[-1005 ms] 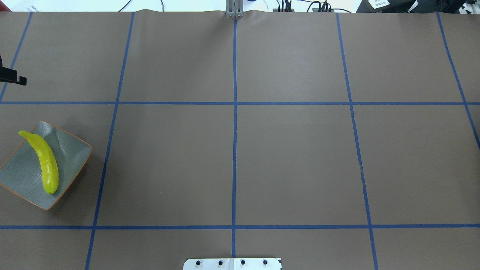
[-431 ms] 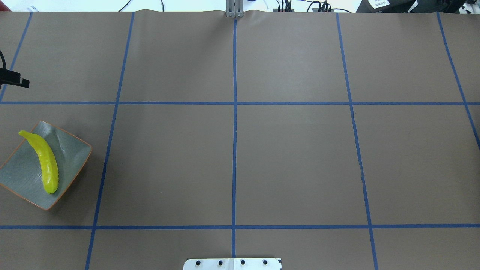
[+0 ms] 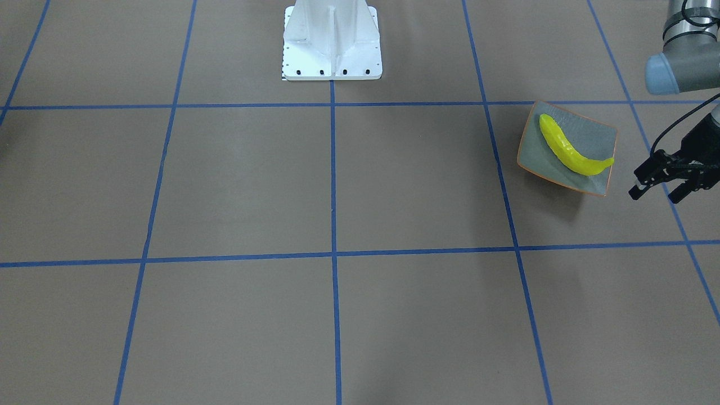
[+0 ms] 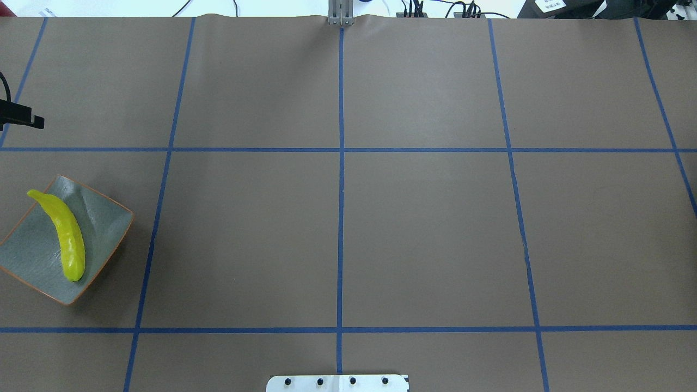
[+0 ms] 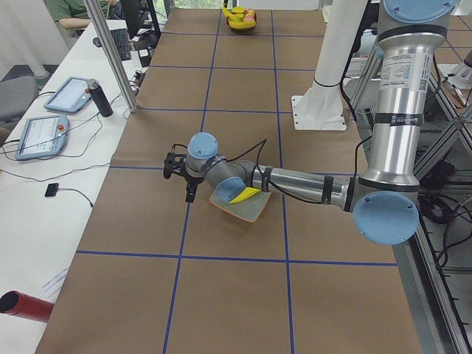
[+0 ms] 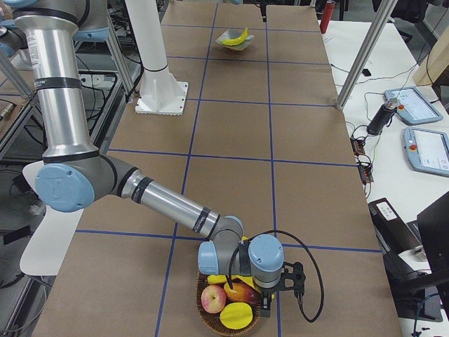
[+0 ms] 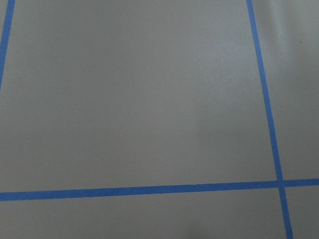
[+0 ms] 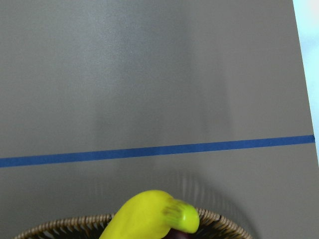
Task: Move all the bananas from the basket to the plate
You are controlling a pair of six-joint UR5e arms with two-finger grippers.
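L jaws apart | R jaws apart | 1 banana (image 3: 571, 149) on 1 plate (image 3: 597, 134) | 2nd banana (image 8: 149, 216) in basket (image 8: 222, 220)

Opposing overhead and front views share the plate (image 4: 103, 223).

We call it a robotics lab: table (image 4: 435, 245) papered brown with blue tape grid (image 4: 340, 218), white arm pedestal (image 3: 332, 39) bolted on, teach pendants (image 6: 426, 149) on side bench (image 5: 37, 173), aluminium posts (image 5: 110, 51).

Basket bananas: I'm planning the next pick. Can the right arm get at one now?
Probably yes: the right gripper hangs just above the basket, and a banana lies on top, uncovered.
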